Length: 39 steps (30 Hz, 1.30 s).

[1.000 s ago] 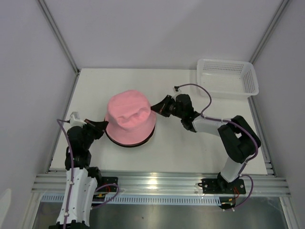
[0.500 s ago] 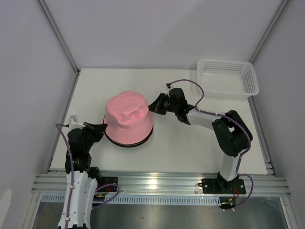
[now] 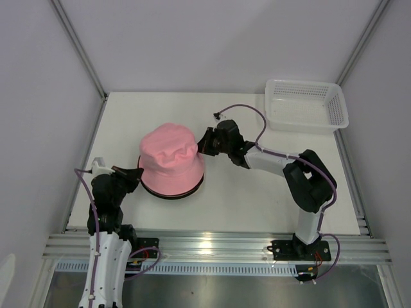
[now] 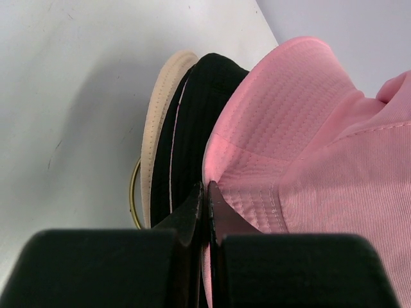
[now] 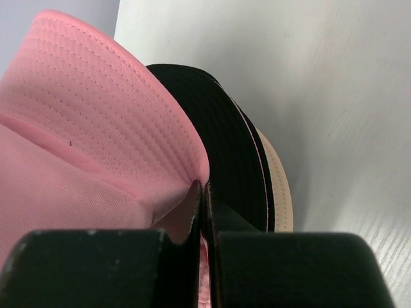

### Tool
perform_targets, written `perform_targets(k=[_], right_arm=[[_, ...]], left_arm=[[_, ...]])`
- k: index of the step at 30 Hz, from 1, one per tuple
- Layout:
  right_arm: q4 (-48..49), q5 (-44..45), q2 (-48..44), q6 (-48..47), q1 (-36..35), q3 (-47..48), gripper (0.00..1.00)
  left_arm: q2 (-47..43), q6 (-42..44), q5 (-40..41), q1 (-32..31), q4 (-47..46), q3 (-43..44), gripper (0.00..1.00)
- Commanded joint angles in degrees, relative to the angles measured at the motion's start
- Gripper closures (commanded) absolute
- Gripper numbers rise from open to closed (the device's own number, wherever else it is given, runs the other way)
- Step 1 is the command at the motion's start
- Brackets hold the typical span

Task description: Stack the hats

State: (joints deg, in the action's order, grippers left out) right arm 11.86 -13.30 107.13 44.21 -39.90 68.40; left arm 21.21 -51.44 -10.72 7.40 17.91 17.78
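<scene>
The pink hat (image 3: 169, 157) sits left of centre in the top view, capping a black hat (image 4: 186, 135) and a tan hat (image 4: 160, 109) on the bench (image 3: 257, 205). Over the last second it has slid slightly leftward as the right end effector (image 3: 205, 142) moved in. That one and the left end effector (image 3: 131, 176) each pinch the pink brim at opposite sides. The stack looks nearly settled, so letting go is probably next.

The white worktop (image 3: 257, 199) carries a pile of hats (image 3: 172, 186), the pink hat (image 3: 168, 154) topmost, over a gold wire ring (image 4: 131, 192). A white lattice basket (image 3: 307, 104) sits well right of the pile, farther back.
</scene>
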Motion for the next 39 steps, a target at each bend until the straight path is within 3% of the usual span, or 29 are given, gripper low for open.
perform_targets(k=[1,4,7,10,11,12,13,14,18,21,24,26,28,34,37,39], right_arm=[[-16.4,7.7,3.8,-6.9,-0.6,-4.9,1.0],[-16.7,9.2,3.6,-7.6,-1.1,-4.6,1.0],[-16.6,10.0,2.1,-7.9,-0.8,-4.2,1.0],[-17.0,9.9,-0.3,-9.0,0.0,-3.4,1.0],[-17.8,9.8,-0.8,-10.1,0.3,-2.9,0.92],[-18.5,10.1,-1.9,-10.7,0.3,-2.4,0.72],[-19.5,10.2,-2.6,-11.4,0.3,-1.4,0.65],[-21.1,10.7,-3.3,-12.8,0.5,-0.8,0.48],[-25.0,11.5,-8.5,-15.5,2.8,2.1,0.26],[-27.8,11.0,-13.3,-17.0,6.7,5.1,0.18],[-29.7,11.3,-17.5,-18.6,9.5,7.3,0.14],[-29.3,10.6,-19.8,-19.1,11.6,7.4,0.12],[-27.2,8.3,-20.7,-18.6,12.0,6.9,0.11],[-16.6,-0.8,-19.8,-12.3,11.5,2.8,0.13],[-16.1,-1.2,-16.6,-12.1,10.4,5.5,0.15],[-16.3,-2.0,-13.7,-12.6,9.3,7.4,0.23]], left_arm=[[1.9,3.1,4.6,0.2,10.7,-2.9,0.99],[1.9,3.5,4.0,0.2,10.0,-2.3,0.99],[1.7,4.3,3.3,0.2,9.5,-0.1,0.92],[1.3,6.1,4.0,0.3,9.7,2.7,0.75],[1.4,6.3,4.6,0.2,9.6,4.3,0.71],[1.5,6.6,5.6,0.2,9.7,6.1,0.68],[2.0,7.0,5.9,0.2,9.6,6.9,0.61],[2.3,7.7,6.2,0.2,9.5,7.6,0.58],[4.3,8.9,6.9,0.2,9.2,15.5,0.42],[5.9,11.2,8.7,0.2,8.5,20.3,0.34],[8.5,12.7,12.1,0.2,6.9,23.8,0.25],[11.6,13.4,11.3,0.2,2.9,24.7,0.18],[14.9,14.0,8.3,0.3,-0.1,24.8,0.16],[29.5,9.3,-7.0,4.5,-9.9,23.4,0.19],[31.9,6.5,-9.6,5.9,-13.2,21.9,0.24],[32.1,5.2,-11.6,6.0,-16.6,20.5,0.25]])
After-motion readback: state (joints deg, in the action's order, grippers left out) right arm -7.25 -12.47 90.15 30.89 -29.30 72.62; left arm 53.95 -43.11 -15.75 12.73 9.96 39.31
